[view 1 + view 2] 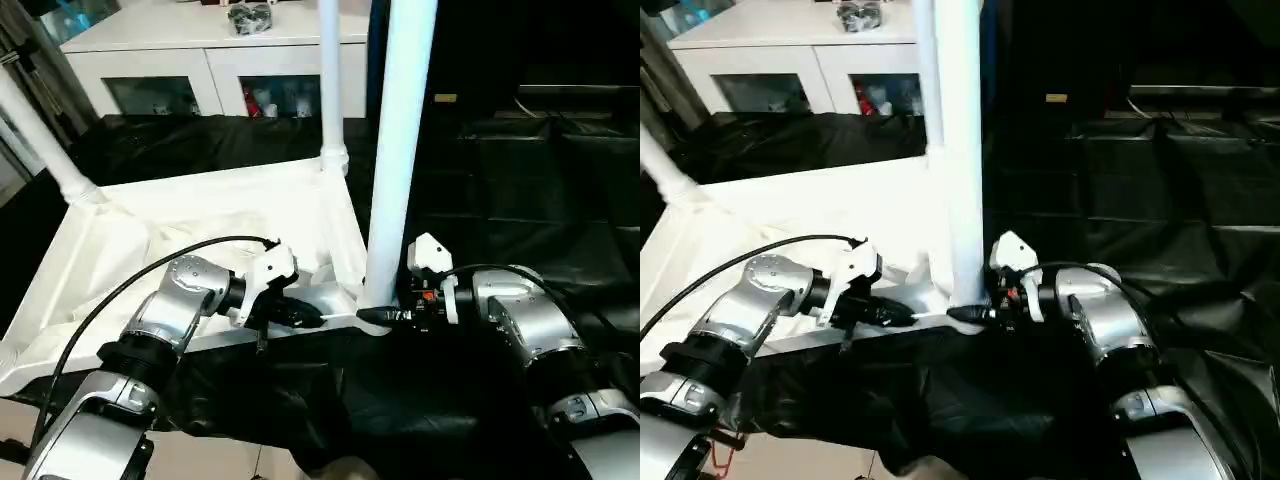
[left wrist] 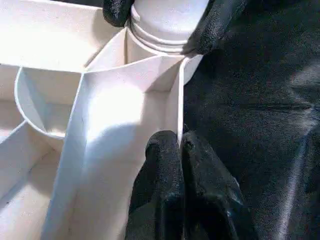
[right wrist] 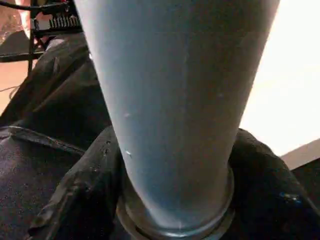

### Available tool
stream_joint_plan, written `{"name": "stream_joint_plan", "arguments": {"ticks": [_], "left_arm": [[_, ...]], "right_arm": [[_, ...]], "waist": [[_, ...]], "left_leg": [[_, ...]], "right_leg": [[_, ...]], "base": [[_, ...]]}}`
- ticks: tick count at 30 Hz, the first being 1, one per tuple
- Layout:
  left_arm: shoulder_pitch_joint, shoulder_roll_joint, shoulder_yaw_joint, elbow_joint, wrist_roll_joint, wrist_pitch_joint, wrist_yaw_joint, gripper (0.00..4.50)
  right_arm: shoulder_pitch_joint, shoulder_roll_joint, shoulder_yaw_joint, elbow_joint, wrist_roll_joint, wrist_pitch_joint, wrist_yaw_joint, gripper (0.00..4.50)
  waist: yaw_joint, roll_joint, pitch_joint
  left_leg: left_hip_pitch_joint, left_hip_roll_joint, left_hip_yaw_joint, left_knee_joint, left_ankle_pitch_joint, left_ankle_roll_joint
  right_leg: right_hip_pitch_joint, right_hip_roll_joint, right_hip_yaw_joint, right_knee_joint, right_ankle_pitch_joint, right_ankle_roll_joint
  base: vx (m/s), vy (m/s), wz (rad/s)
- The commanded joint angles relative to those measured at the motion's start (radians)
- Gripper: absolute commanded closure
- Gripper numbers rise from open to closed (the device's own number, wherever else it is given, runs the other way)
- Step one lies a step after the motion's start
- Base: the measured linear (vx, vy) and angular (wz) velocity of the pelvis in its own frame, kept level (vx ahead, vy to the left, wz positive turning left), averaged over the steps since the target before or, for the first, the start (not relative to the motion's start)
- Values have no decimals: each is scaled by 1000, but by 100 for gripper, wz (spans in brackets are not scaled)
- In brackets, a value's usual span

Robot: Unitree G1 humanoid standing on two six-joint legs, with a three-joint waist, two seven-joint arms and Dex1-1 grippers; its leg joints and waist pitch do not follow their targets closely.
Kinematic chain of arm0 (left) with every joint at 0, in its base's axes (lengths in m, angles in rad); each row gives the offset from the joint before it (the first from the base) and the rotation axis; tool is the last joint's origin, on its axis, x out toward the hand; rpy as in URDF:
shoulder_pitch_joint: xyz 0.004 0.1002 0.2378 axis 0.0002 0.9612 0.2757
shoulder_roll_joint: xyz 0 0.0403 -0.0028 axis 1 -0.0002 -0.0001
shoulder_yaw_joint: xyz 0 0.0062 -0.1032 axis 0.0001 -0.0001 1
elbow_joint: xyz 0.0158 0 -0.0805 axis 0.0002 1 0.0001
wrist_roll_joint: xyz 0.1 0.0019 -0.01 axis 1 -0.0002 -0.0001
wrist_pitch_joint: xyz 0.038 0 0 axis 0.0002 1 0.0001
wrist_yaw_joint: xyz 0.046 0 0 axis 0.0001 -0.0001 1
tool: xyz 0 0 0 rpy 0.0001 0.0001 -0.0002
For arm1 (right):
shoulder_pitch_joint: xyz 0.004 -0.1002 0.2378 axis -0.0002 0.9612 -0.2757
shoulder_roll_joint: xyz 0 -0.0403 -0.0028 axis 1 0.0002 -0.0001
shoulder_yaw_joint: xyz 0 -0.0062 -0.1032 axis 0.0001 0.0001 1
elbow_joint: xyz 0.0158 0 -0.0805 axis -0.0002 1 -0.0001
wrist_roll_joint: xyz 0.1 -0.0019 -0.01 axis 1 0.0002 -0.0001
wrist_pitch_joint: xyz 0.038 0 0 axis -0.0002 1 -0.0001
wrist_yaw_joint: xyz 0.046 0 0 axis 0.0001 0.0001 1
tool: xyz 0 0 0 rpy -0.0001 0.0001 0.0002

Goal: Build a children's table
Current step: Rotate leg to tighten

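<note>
While the tabletop (image 1: 200, 215) lies underside-up, its leg (image 1: 398, 150) stands vertical; right hand (image 1: 385, 315) clamps it; left hand (image 2: 170, 145) closed.

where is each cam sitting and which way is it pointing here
Left eye view: on the head, looking forward and down at the upturned tabletop; both silver forearms show.
Right eye view: the head's other eye, same scene, nearest leg central.
Left wrist view: along the shut left hand at the tabletop's edge; the right hand's fingers flank the leg's base.
Right wrist view: close on that leg, the right hand around its base.
Shared: both wrist views show the nearest leg's base.
</note>
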Motion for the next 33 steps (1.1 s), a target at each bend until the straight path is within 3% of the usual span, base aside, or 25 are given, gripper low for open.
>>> {"name": "stream_joint_plan", "arguments": {"ticks": [1, 5, 7, 9, 11, 16, 18, 22, 23, 25, 28, 31, 33], "left_arm": [[-19, -21, -3, -67, -47, -12, -28, 450], [-33, -54, 8, -41, -26, -23, 62, 450], [-36, -63, 13, -34, -23, -22, 85, 450], [-59, -108, 29, -5, -7, -9, 184, 450], [-72, -127, 33, 11, 3, -2, 230, 450], [-107, -204, 35, 56, 31, 28, 381, 450], [-114, -248, 35, 63, 37, 44, 445, 450], [-107, -287, 21, 56, 45, 36, 450, 450], [-103, -285, 13, 53, 47, 29, 439, 450], [-97, -274, 3, 45, 47, 21, 417, 450], [-91, -243, 4, 34, 40, 8, 378, 450], [-81, -215, 4, 22, 31, -18, 326, 450], [-71, -187, 4, 4, 18, -27, 268, 450]], "right_arm": [[47, 17, 75, 24, -29, 47, 17, 180], [54, 44, 71, 40, -40, 64, -59, 185], [51, 56, 63, 54, -49, 66, -99, 185], [20, 116, 18, 138, -83, 74, -321, 186], [4, 143, -3, 175, -89, 83, -413, 186], [-48, 247, -82, 270, -66, 125, -696, 186], [-77, 303, -113, 315, -47, 131, -806, 186], [-102, 356, -97, 349, -70, 68, -835, 186], [-106, 359, -97, 351, -67, 57, -822, 151], [-115, 357, -105, 352, -55, 50, -791, 116], [-125, 326, -101, 357, -68, 30, -771, 107], [-133, 286, -90, 360, -91, -6, -762, 72], [-142, 243, -89, 370, -102, -43, -718, 72]], "waist": [[3, -20, -61], [8, -19, -62], [8, -19, -56], [-1, -21, -46], [-11, -24, -44], [-29, -22, -43], [-37, -23, -45], [-37, -23, -47], [-37, -28, -49], [-36, -27, -49], [-33, -28, -52], [-27, -26, -61], [-25, -23, -66]], "left_leg": [[2, 14, 5, -64, -171, 107], [2, 14, 5, -62, -150, 113], [4, 14, 6, -67, -184, 97], [9, 10, 4, -75, -268, 51], [9, 8, -3, -80, -303, 23], [12, 3, -6, -80, -333, 12], [12, 3, -6, -81, -342, 13], [8, 3, -5, -81, -343, 25], [6, 4, -5, -82, -338, 28], [5, 5, -5, -83, -335, 34], [6, 6, -2, -80, -311, 44], [3, 7, 0, -74, -245, 60], [-1, 8, 1, -67, -182, 84]], "right_leg": [[59, -39, 27, -60, -145, -274], [57, -38, 27, -58, -118, -279], [55, -39, 27, -65, -175, -268], [49, -43, 27, -81, -346, -226], [50, -44, 26, -88, -445, -182], [42, -42, 25, -97, -467, -164], [42, -41, 25, -96, -443, -171], [43, -40, 25, -95, -407, -179], [45, -39, 25, -93, -380, -187], [46, -39, 26, -89, -355, -198], [48, -40, 27, -87, -314, -214], [53, -40, 29, -73, -185, -250], [58, -39, 25, -60, -80, -279]], "base": [[0, 0, 0], [0, 0, 0], [0, 0, 0], [0, 0, 0], [0, 0, 0], [0, 0, 0], [0, 0, 0], [0, 0, 0], [0, 0, 0], [0, 0, 0], [0, 0, 0], [0, 0, 0], [0, 0, 0]]}}
